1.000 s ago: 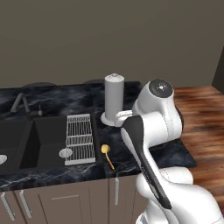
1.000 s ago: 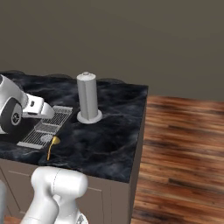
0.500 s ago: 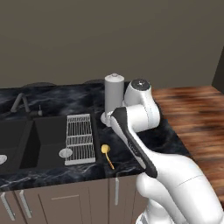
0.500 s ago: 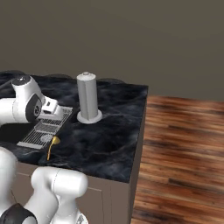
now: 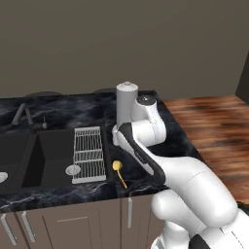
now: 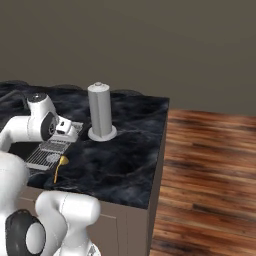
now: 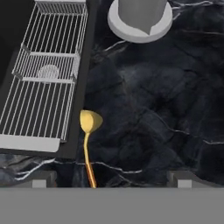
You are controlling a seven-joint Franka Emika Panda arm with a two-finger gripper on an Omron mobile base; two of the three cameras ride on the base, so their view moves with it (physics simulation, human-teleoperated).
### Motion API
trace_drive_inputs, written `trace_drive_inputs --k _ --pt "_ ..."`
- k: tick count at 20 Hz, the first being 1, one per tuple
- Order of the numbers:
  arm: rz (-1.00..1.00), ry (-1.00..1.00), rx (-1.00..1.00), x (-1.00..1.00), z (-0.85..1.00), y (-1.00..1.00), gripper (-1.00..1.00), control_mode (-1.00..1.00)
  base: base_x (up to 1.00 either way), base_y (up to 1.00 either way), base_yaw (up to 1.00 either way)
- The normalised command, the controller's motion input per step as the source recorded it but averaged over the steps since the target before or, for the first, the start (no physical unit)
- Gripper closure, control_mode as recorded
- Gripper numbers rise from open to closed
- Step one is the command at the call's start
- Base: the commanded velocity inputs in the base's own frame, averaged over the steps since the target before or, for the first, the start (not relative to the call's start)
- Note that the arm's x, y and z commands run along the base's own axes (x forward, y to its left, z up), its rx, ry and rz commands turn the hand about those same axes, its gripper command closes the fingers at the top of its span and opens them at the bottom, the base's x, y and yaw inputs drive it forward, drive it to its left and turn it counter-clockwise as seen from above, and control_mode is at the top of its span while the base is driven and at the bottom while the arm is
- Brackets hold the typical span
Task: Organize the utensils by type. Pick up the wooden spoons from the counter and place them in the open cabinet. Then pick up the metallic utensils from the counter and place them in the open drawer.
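- The gripper (image 7: 112,178) is hanging over the counter (image 7: 166,113) with its fingers spread apart, gripping nothing.
- One metallic utensil (image 7: 89,140) is lying near the counter's front edge, just beside the sink rack (image 7: 43,78).
- Judging by this, drawer delivery is remaining.

Dim even rendered light, soft shadows, slightly blurry

Golden metallic utensil (image 7: 89,139), yellow round head, lying flat on black marbled counter (image 7: 166,109)
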Motion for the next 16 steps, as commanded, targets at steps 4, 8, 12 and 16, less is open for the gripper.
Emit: trace_drive_inputs --k 4,8,12,16 --pt "0.0 0.24 0.0 0.39 -0.17 0.0 -1.0 -1.0 0.0 0.0 0.0" --pt "0.0 0.16 0.0 0.31 -0.2 0.04 -1.0 -1.0 0.0 0.0 0.0" --pt "0.0 0.08 0.0 0.09 -0.29 0.22 -1.0 -1.0 0.0 0.0 0.0" --pt "0.0 0.07 0.0 0.0 -0.28 0.27 -1.0 -1.0 0.0 0.0 0.0"
